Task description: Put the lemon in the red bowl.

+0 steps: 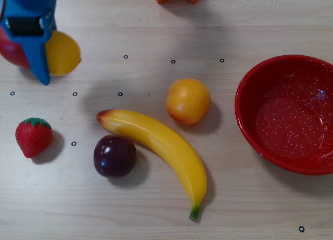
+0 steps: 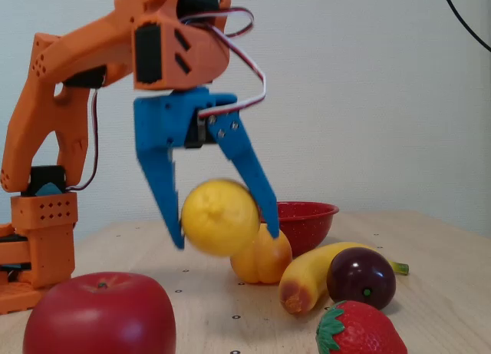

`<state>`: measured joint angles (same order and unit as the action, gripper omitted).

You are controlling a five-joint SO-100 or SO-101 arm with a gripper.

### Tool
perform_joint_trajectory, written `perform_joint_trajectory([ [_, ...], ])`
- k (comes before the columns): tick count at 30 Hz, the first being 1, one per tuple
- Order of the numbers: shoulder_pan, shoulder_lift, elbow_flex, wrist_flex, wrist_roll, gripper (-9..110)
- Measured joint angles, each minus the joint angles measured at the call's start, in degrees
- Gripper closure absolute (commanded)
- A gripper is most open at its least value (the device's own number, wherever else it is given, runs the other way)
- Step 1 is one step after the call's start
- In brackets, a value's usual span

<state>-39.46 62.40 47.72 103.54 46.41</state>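
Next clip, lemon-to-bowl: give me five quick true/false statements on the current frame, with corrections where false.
1. The end effector grips the lemon clear of the table. True.
2. The red bowl already holds a fruit. False: it is empty.
3. In the overhead view the banana lies between the plum and the orange fruit. True.
4. The strawberry touches the banana. False: bare table separates them.
5. In the overhead view the lemon hangs over the bowl. False: it is at the top left, and the bowl is at the right edge.
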Motion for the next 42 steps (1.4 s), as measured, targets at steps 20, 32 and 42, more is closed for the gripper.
perform_joint_trajectory([
  [20,34.45,19.95,10.02,0.0,-32.61,101],
  [32,59.59,22.76,11.69,-11.34,-47.64,101],
  [42,66.97,24.87,29.88,-35.6,-48.08,101],
])
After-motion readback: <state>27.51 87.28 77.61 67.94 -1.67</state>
